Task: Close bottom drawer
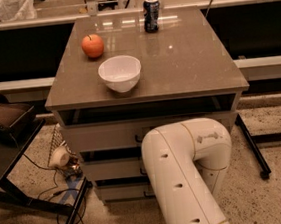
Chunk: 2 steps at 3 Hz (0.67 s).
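The cabinet (pixel 64 99) has three pale drawer fronts under its brown top. The bottom drawer (pixel 120 191) is the lowest front, near the floor. The left end of its black handle (pixel 148 194) shows beside my arm. Above it are the middle drawer (pixel 111 169) and the top drawer (pixel 103 136). My white arm (pixel 186 169) bends in front of the right half of the drawers and hides them. My gripper is hidden behind the arm, so it does not show. I cannot tell how far out the bottom drawer stands.
On the cabinet top stand a white bowl (pixel 120 72), an apple (pixel 92 45) and a soda can (pixel 152 14). A dark folding stand (pixel 12 127) with cables and a small white object (pixel 60 156) is at the left. A black leg (pixel 251 145) slants at the right.
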Tool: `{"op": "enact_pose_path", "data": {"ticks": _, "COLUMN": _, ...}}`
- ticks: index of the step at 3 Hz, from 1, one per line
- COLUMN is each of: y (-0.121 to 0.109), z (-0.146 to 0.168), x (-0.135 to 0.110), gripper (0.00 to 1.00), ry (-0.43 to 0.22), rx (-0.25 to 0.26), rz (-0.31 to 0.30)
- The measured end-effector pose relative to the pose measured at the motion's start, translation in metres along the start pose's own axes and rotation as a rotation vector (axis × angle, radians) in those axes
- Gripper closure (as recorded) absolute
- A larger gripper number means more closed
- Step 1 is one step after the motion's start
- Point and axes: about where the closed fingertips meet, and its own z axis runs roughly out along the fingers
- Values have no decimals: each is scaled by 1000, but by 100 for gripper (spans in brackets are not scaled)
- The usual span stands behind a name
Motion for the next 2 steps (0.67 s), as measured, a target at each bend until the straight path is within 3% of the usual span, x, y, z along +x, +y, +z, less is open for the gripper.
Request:
{"op": "enact_pose_path", "data": {"ticks": 1, "y": -37, "z": 25, "x": -1, "gripper": 0, "ry": -90, "rx": 73, "rz": 18}}
{"op": "enact_pose_path", "data": {"ticks": 2, "y": -32, "z": 27, "x": -5, "gripper": 0, "ry": -96, "rx": 74, "rz": 12}}
